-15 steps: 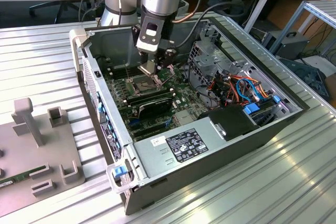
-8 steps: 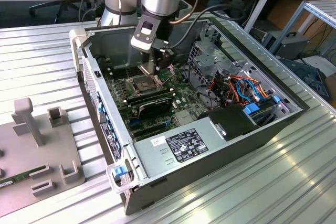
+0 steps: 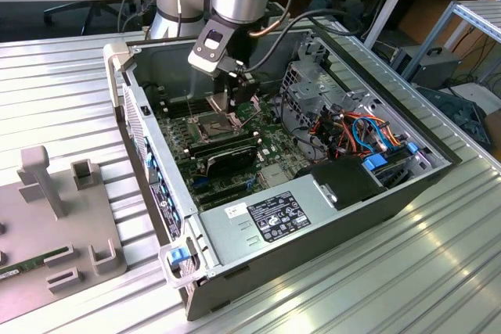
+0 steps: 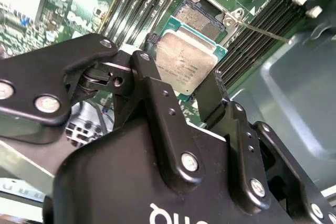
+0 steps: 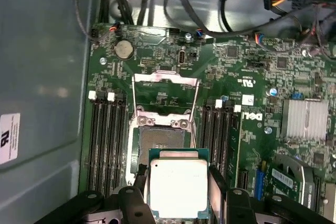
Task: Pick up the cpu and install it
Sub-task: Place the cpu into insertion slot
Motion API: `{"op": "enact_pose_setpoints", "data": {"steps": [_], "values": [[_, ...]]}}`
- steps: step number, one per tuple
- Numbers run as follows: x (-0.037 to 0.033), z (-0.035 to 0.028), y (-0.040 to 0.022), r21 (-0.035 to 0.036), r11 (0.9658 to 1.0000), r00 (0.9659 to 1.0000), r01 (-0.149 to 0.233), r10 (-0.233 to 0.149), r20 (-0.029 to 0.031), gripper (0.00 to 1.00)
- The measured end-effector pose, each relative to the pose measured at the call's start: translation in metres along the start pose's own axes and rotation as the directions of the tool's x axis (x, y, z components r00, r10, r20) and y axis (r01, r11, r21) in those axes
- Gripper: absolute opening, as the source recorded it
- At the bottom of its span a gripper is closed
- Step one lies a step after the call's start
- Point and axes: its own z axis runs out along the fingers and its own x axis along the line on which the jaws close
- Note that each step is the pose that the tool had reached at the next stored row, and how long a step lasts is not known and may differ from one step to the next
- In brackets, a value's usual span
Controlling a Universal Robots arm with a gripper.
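Pincer (image 4: 181, 85): mine, fingers (image 4: 152, 80) clamped on two opposite edges of the cpu (image 4: 186, 61).
Cpu: silver lid up, off the board, not seated; in first wrist view it overlaps one edge of the socket (image 5: 160, 137).
Socket: open, contacts bare, retention frame (image 5: 165, 95) swung up; sits btwn two banks of mem slots (image 5: 107, 145).
Mobo (image 5: 252, 93): floor of the open PC case (image 3: 313, 217).
Case: on ribbed metal table (image 3: 407, 271).

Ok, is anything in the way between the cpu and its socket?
Nothing visible does. The tool grips the cpu close to the open socket; its hinged plate is swung back, contacts bare.
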Motion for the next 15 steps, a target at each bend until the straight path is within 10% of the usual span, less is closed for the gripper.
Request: {"op": "enact_pose_setpoints", "data": {"steps": [15], "values": [[0.0032, 0.0091, -0.0003, -0.0004, 0.9991, 0.9991, -0.043, 0.043, 0.002, 0.55]]}}
